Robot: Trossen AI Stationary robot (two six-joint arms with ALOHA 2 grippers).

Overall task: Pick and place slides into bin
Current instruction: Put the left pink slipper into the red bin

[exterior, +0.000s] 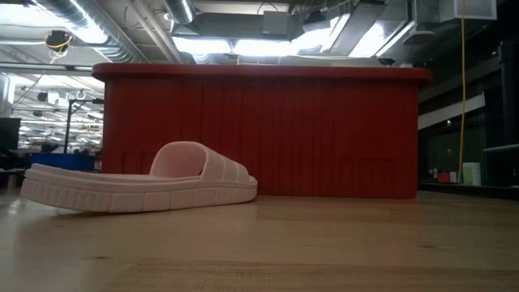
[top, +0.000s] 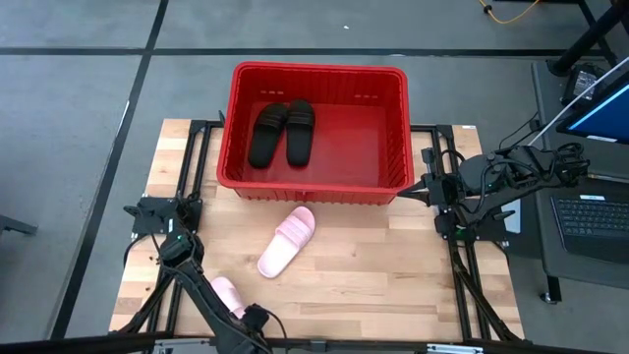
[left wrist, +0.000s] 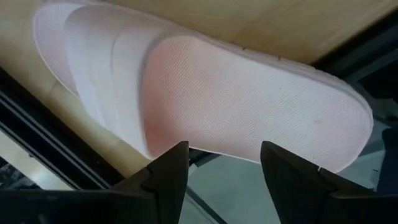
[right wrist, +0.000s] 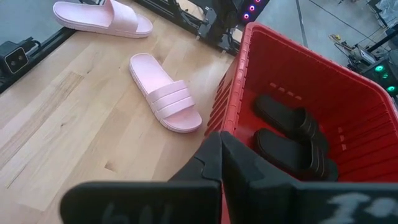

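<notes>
At the near left corner of the wooden counter, the left end effector hung low over the second pink slide, which lay at the counter's very edge; in the left wrist view its two dark fingers stood apart with a moderate gap, the slide's heel end just past their tips and not gripped. Further toward the middle, the first pink slide lay flat and at a slant on the counter, just in front of the bin's near wall but apart from it; the low view showed it sole down, strap up, before the red ribbed side. The bin stood at the far middle of the counter, and the two black slides lay side by side in its left half, flat on its floor. On the right, the right end effector waited beside the bin's right near corner, its fingers pressed together and holding nothing; its wrist view looked across the bin rim toward both pink slides.
</notes>
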